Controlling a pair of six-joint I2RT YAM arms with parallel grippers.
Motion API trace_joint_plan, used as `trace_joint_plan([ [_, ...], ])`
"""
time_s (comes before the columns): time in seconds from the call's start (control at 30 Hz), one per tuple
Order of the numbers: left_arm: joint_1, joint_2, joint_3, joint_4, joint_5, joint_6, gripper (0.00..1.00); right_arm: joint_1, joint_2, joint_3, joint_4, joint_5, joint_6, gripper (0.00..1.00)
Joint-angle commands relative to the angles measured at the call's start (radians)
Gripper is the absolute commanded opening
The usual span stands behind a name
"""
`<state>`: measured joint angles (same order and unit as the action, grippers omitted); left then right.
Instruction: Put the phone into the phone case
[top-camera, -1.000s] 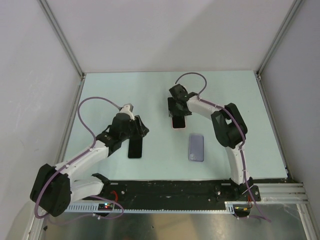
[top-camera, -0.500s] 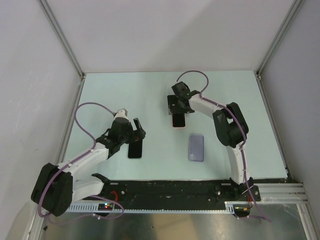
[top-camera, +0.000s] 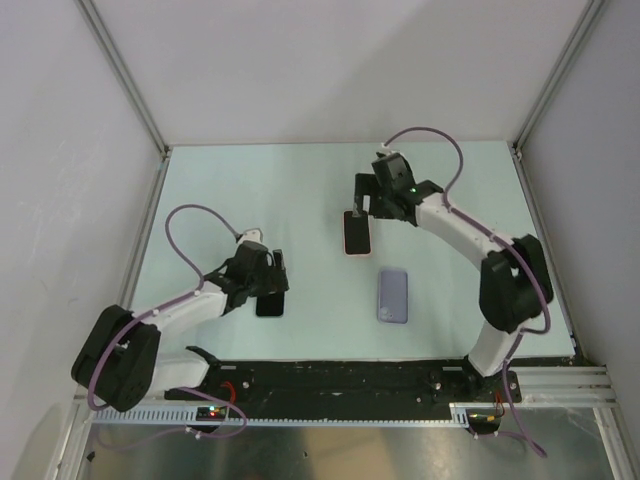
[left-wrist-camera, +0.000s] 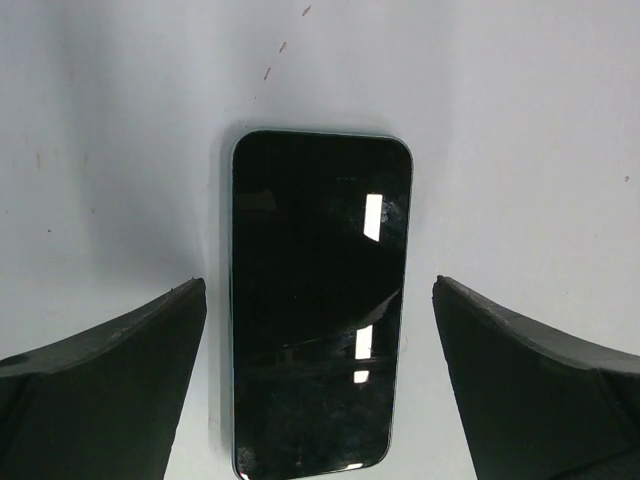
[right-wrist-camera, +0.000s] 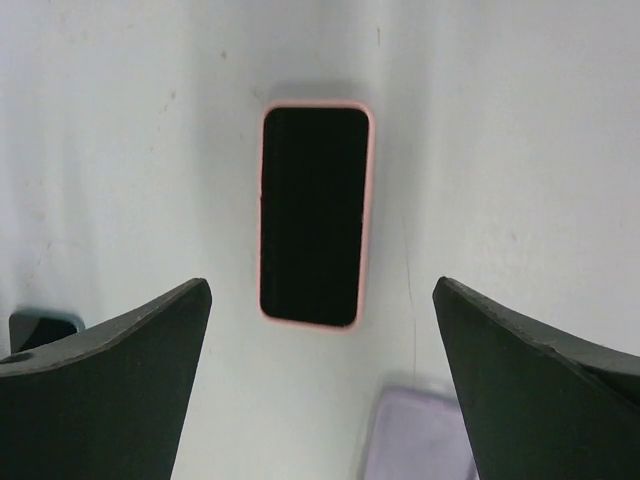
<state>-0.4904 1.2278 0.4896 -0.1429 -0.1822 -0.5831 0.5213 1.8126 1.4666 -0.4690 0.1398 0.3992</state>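
Pale green flat bench (top-camera: 250, 190) carries everything. The left white-and-black arm (top-camera: 180, 312) reaches in low from the near left. The right white-and-black arm (top-camera: 465, 232) arcs toward the far middle.

Left end effector (top-camera: 266, 280) hangs over the near-left bench with its fingers (left-wrist-camera: 110, 390) spread wide. They sit either side of the black glossy bare phone (left-wrist-camera: 318, 300) and don't touch it. The phone lies flat, screen up, with light glints on the glass. From the top camera its far end is hidden under the end effector, so only the near part shows.

Right end effector (top-camera: 364, 203) is also spread and holds nothing. Below it, flat on the bench, lies a pink-rimmed dark rectangular slab (right-wrist-camera: 314, 214). It's a phone, not an empty pink case.

The lavender rounded-rectangle phone case (top-camera: 393, 294) lies flat middle-right, just nearside of the pink-rimmed slab. It is clear of both end effectors and well apart from the black phone. The right wrist view catches only a blurred corner of it at the bottom edge, the rest cut off. Can't tell which face is up.

A small dark shape (right-wrist-camera: 40, 328) sits low-left in the right wrist view, half hidden behind a finger — not identifiable.
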Motion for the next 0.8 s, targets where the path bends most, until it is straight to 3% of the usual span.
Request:
trace_joint_plan([
  [0.0, -0.034, 0.029, 0.024, -0.002, -0.048, 0.039, 1.00, -0.004, -0.148, -0.139, 0.003, 0.026, 0.068, 0.99],
  [0.33, -0.086, 0.091, 0.046, -0.050, -0.171, 0.000, 0.97, 0.001, -0.396, -0.405, 0.042, 0.006, 0.124, 0.99],
  [0.43, -0.100, 0.120, 0.052, -0.061, -0.187, -0.008, 0.91, 0.005, -0.444, -0.483, 0.060, 0.003, 0.141, 0.99],
  [0.57, -0.105, 0.157, 0.056, -0.063, -0.179, -0.022, 0.74, 0.019, -0.493, -0.570, 0.078, 0.013, 0.173, 0.97],
  [0.77, -0.107, 0.171, 0.058, -0.062, -0.177, -0.055, 0.61, 0.052, -0.543, -0.689, 0.091, 0.028, 0.210, 0.95],
])
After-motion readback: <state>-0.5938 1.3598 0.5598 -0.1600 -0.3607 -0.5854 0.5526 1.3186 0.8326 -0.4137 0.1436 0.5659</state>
